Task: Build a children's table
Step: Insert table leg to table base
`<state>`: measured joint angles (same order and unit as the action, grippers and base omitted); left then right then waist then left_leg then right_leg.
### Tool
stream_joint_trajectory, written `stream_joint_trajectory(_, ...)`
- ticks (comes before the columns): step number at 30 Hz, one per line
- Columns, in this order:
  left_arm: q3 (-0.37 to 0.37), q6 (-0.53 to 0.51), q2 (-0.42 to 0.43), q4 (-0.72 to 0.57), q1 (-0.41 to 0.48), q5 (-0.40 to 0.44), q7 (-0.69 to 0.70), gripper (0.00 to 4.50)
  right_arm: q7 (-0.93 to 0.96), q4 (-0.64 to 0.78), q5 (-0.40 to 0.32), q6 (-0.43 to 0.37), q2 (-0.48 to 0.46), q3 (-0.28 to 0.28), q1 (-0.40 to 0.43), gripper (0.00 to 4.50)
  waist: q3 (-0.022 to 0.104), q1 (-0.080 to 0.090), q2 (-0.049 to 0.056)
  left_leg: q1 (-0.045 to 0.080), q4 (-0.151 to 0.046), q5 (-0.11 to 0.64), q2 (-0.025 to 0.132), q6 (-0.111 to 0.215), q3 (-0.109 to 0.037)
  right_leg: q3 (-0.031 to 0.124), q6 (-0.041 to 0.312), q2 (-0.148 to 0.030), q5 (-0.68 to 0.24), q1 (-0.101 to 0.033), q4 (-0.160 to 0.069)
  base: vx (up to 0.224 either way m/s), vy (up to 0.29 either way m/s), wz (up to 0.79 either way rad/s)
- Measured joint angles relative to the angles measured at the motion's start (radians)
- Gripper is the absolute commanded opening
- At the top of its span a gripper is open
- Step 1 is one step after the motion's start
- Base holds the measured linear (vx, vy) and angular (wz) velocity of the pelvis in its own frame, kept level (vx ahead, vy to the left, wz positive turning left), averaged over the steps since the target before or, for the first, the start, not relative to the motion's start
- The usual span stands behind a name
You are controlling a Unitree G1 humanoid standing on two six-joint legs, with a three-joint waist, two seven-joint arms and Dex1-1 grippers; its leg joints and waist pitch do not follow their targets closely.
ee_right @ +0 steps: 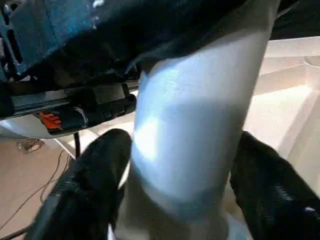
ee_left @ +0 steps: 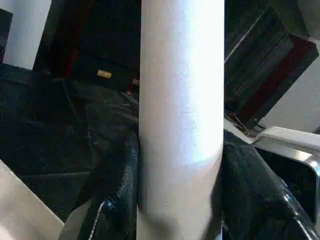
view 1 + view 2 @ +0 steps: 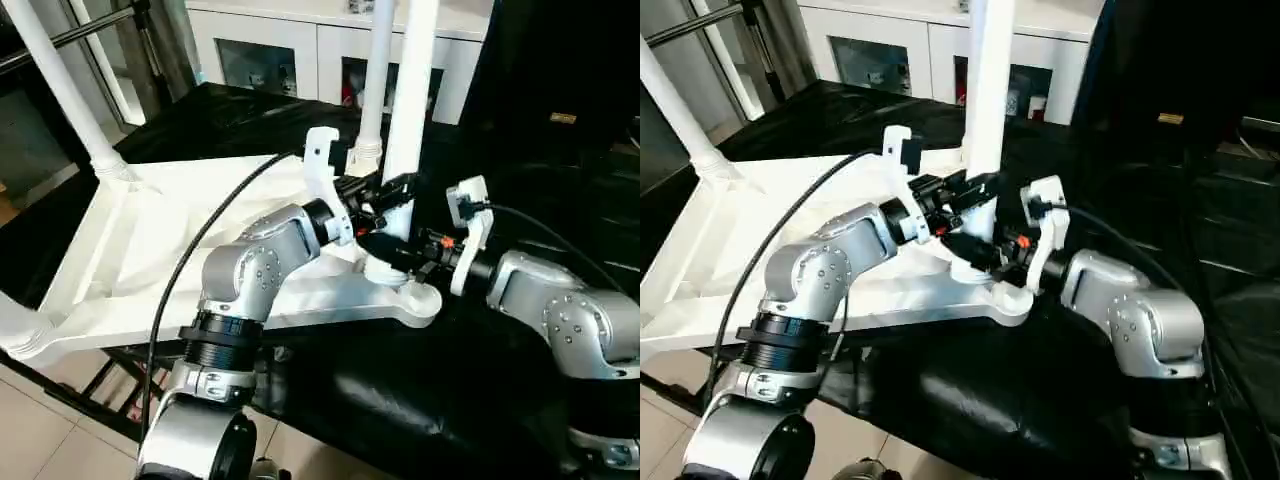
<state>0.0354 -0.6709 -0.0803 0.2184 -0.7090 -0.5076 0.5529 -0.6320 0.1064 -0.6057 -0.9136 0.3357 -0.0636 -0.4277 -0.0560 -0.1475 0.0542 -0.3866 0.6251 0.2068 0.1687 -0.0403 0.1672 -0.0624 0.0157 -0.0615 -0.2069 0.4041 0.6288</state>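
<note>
The white plastic rectangular table top lies underside up on a black-draped surface, its near long edge reaching past the drape's border over a tiled floor. At its near right corner socket a long, smooth, tapered white tube leg stands upright, its upper end cut off by the frame. The left gripper meets this leg from the left well above the socket; in its wrist view a black finger lies against each flank of the tube, a half-wide grip holding the leg. The right gripper comes in from the right, lower down, right above the socket collar; its black fingers bracket the tube, and whether they press it or stand just off it I cannot tell. Little free room remains between the two grippers. Beyond them a second white leg rises from the far corner, and a third slants up at far left. A white glass-door cabinet stands behind.
</note>
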Motion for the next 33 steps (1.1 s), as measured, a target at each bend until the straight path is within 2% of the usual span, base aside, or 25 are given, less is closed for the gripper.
stream_joint_trajectory(3, -0.001, -0.001, 0.000, -0.009, 0.008, -0.001, 0.001, 1.96, -0.005, -0.001, -0.004, 0.000, 0.000, 0.004, 0.000, 2.70, 0.000, 0.000, 0.000, 0.000, 0.000, 0.000, 0.000, 0.000, 0.000, 0.000, 0.000, 0.000, 0.000, 0.000, 0.000, 0.000, 0.000, 0.00)
stream_joint_trajectory(5, -0.003, 0.000, 0.001, -0.012, 0.012, -0.001, 0.002, 2.52, -0.007, -0.001, -0.008, 0.000, 0.000, 0.005, 0.000, 2.53, 0.000, 0.000, 0.000, 0.000, 0.000, 0.000, 0.000, 0.000, 0.000, 0.000, 0.000, 0.000, 0.000, 0.000, 0.000, 0.000, 0.000, 0.00)
stream_joint_trajectory(8, 0.007, -0.007, -0.005, -0.018, 0.012, -0.019, 0.001, 2.68, -0.001, -0.004, -0.003, 0.002, 0.003, 0.004, 0.002, 2.37, 0.000, 0.000, 0.000, 0.000, 0.000, 0.000, 0.000, 0.000, 0.000, 0.000, 0.000, 0.000, 0.000, 0.000, 0.000, 0.000, 0.000, 0.00)
stream_joint_trajectory(11, 0.013, -0.010, -0.006, -0.021, 0.009, -0.040, 0.000, 3.06, 0.002, -0.009, 0.012, 0.003, 0.005, 0.006, 0.005, 2.04, 0.000, 0.000, 0.000, 0.000, 0.000, 0.000, 0.000, 0.000, 0.000, 0.000, 0.000, 0.000, 0.000, 0.000, 0.000, 0.000, 0.000, 0.00)
stream_joint_trajectory(17, 0.049, -0.013, -0.005, -0.017, -0.017, -0.058, -0.004, 3.57, 0.002, -0.010, 0.021, 0.010, 0.018, 0.024, 0.012, 1.92, 0.000, 0.000, 0.000, 0.000, 0.000, -0.001, 0.000, 0.000, 0.000, 0.000, 0.000, 0.000, 0.000, 0.000, 0.000, 0.000, 0.000, 0.00)
stream_joint_trajectory(25, 0.076, 0.009, 0.001, 0.044, -0.091, -0.066, -0.017, 3.59, -0.009, -0.009, 0.039, 0.024, 0.023, 0.055, 0.032, 1.91, 0.000, -0.003, 0.000, 0.000, 0.000, -0.001, 0.000, 0.000, 0.000, 0.000, 0.000, 0.000, 0.000, 0.000, 0.000, 0.000, 0.000, 0.00)
stream_joint_trajectory(26, 0.076, 0.013, 0.000, 0.047, -0.092, -0.066, -0.018, 3.30, -0.009, -0.009, 0.040, 0.024, 0.022, 0.056, 0.032, 1.91, 0.000, -0.003, 0.000, 0.000, 0.000, -0.001, 0.000, 0.000, 0.000, 0.000, 0.000, 0.000, 0.000, 0.000, 0.000, 0.000, 0.000, 0.00)
stream_joint_trajectory(29, 0.090, 0.020, -0.004, 0.076, -0.110, -0.066, -0.026, 3.23, -0.009, -0.009, 0.046, 0.030, 0.022, 0.061, 0.032, 1.91, 0.000, -0.003, 0.000, 0.000, 0.000, -0.001, 0.000, 0.000, 0.000, -0.001, 0.000, 0.000, 0.000, 0.000, 0.000, 0.000, 0.000, 0.00)
stream_joint_trajectory(33, 0.100, 0.020, -0.004, 0.076, -0.115, -0.075, -0.024, 2.89, -0.010, -0.008, 0.046, 0.034, 0.022, 0.063, 0.034, 1.91, 0.000, -0.004, 0.000, 0.000, 0.000, -0.001, 0.000, 0.000, 0.000, -0.001, 0.000, 0.000, 0.000, 0.000, 0.000, 0.000, 0.000, 0.00)
